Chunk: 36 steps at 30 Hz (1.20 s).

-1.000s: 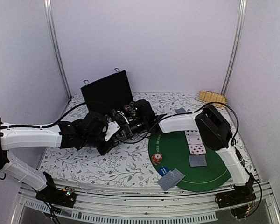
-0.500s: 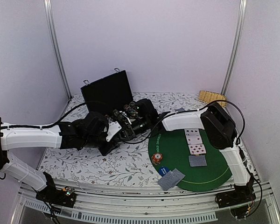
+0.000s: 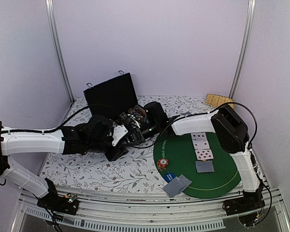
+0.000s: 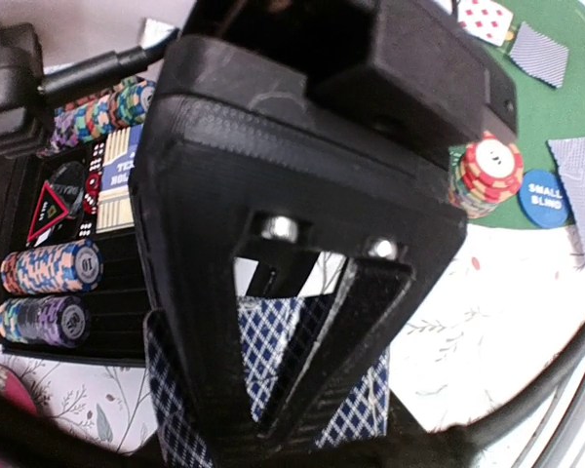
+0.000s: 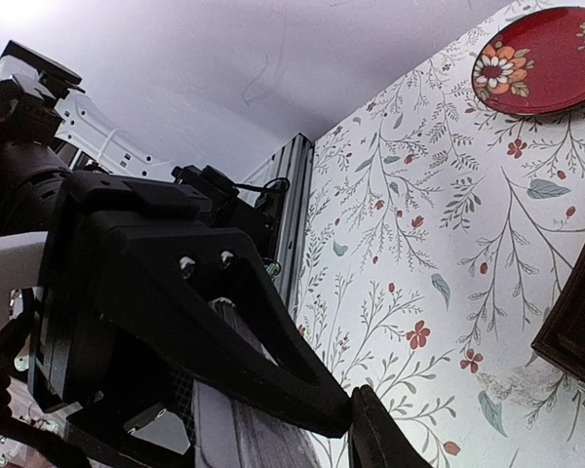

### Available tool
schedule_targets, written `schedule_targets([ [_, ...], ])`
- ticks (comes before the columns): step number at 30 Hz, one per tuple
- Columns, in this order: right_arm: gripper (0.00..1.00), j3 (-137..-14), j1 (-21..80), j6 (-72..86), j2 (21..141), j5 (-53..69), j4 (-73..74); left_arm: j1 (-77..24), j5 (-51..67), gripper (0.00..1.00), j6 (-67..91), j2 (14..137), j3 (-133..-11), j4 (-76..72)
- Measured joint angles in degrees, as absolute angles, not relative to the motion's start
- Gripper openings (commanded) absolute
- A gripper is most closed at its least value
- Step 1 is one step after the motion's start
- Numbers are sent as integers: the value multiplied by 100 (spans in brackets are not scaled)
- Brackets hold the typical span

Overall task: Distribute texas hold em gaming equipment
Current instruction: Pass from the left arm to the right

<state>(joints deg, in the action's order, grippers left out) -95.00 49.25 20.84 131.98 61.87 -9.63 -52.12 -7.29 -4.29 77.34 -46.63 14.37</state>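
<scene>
Above the floral-clothed table (image 3: 87, 166), beside the open black hinged case (image 3: 110, 96), the left tool (image 4: 273, 421) and right tool (image 5: 356, 421) are pictured close together. Small blue-checked playing cards (image 4: 366, 414) are seen between and behind the left fingers; whether either tool is pinching them cannot be told. Rows of striped poker chips (image 4: 49, 268) are held in the case. On the round green felt mat (image 3: 217, 181), a red-and-white chip stack (image 3: 162, 164), a blue button disc (image 3: 169, 176) and dealt cards (image 3: 202, 147) are laid out.
</scene>
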Motion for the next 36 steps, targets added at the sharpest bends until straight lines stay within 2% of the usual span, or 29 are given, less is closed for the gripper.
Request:
schedule_targets([
  [3, 2, -9382, 4910, 2324, 13174, 6278, -1216, -5214, -672, 53, -429, 7752, -4687, 1400],
  [8, 2, -9306, 4899, 2624, 13161, 6316, -1457, -5223, -589, 69, -414, 7767, -4711, 1354],
  [15, 2, -9260, 4847, 2875, 13091, 6311, -1584, -5253, -532, 77, -399, 7767, -4777, 1293],
  [18, 2, -9233, 4831, 2947, 13061, 6296, -1614, -5269, -532, 87, -399, 7767, -4799, 1271],
  [19, 2, -9207, 4827, 2969, 13045, 6276, -1645, -5280, -523, 96, -388, 7767, -4807, 1269],
  [20, 2, -9170, 4825, 2998, 13030, 6252, -1680, -5293, -508, 98, -377, 7765, -4810, 1267],
  [31, 2, -8930, 4781, 3162, 12757, 6173, -1922, -5325, -303, 98, -279, 7533, -4880, 1229],
  [36, 2, -8873, 4744, 3295, 12713, 6241, -1911, -5028, -106, 98, -110, 7269, -4893, 1284],
])
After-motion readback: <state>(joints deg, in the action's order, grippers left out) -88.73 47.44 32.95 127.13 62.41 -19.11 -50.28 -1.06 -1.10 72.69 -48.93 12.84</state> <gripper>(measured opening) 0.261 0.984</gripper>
